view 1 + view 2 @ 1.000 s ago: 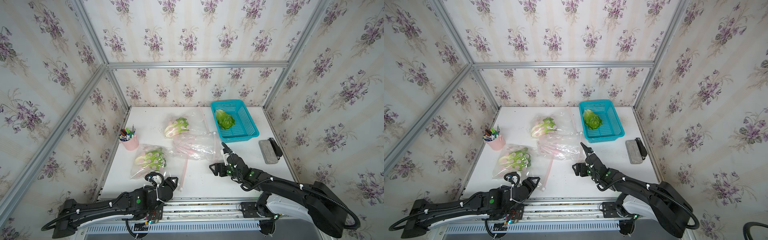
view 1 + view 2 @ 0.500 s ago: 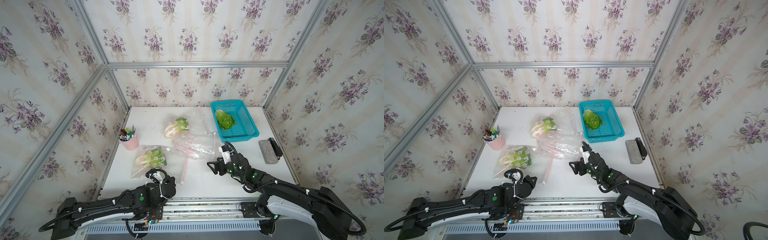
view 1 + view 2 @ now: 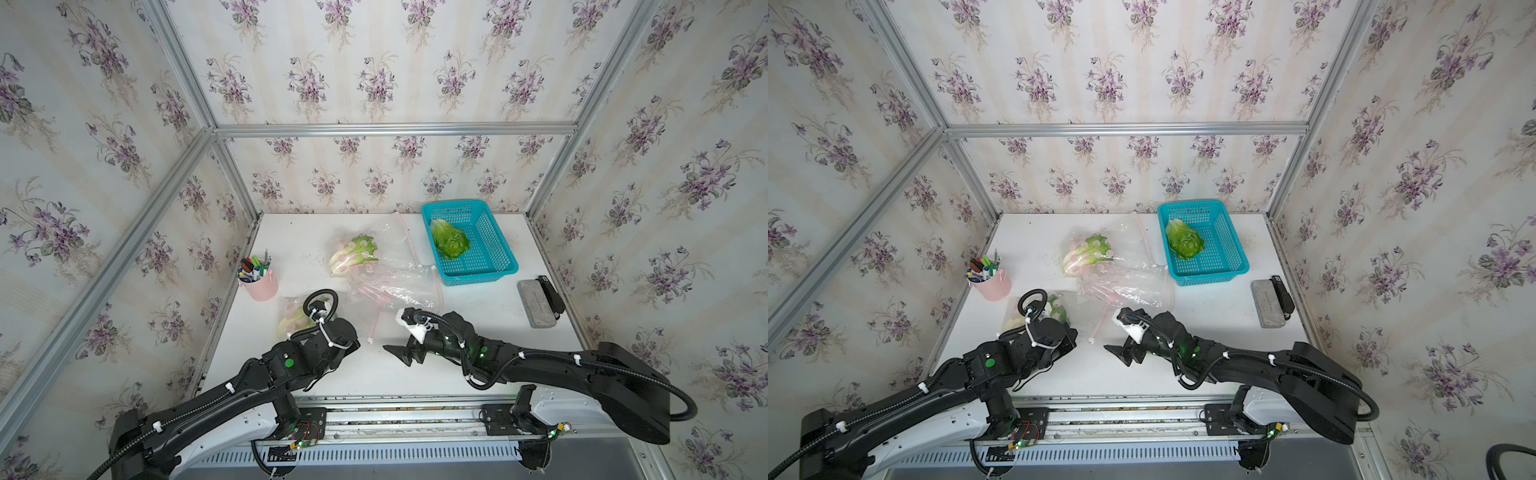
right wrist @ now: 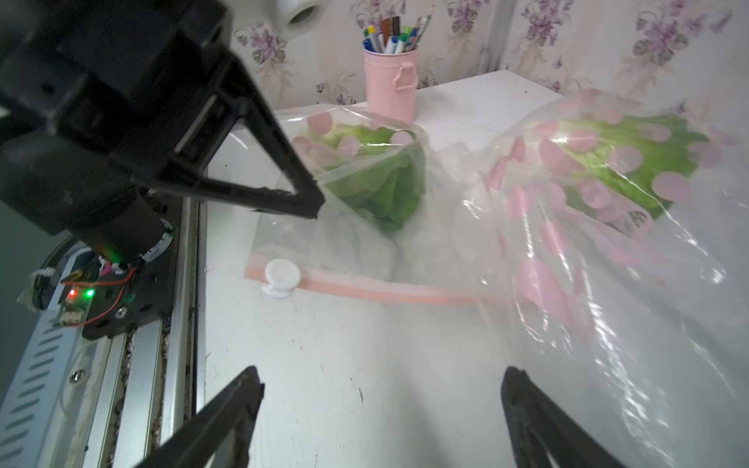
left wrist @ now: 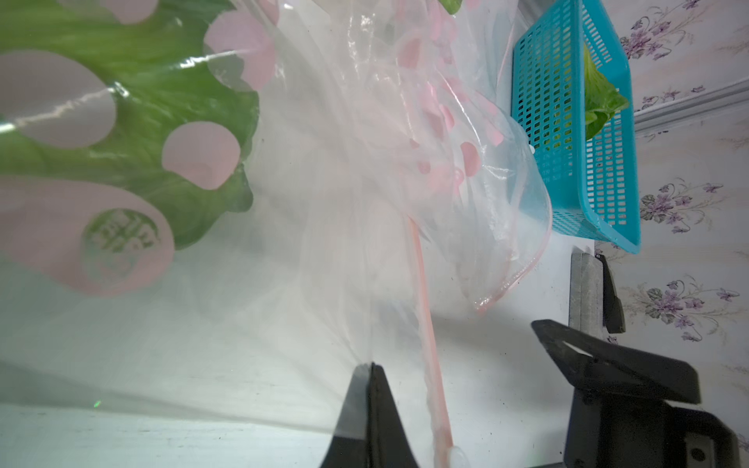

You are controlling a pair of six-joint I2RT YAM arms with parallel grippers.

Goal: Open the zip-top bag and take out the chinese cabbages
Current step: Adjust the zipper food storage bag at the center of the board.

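The near zip-top bag, clear with pink dots, lies front left with a chinese cabbage inside. My left gripper is shut on this bag's plastic just behind the pink zip strip; its tip pinches the film. The white slider sits at the strip's near end. My right gripper hovers open over bare table, facing the slider, also seen in a top view. A second bagged cabbage lies further back. A third cabbage lies in the basket.
The teal basket stands back right. An empty crumpled bag lies between the two filled bags. A pink pen cup stands at the left edge. A grey block with a black stapler lies at the right.
My left gripper has closed on the near bag's plastic. My right gripper has moved up and left from the empty bag, turning to face the zip's slider.
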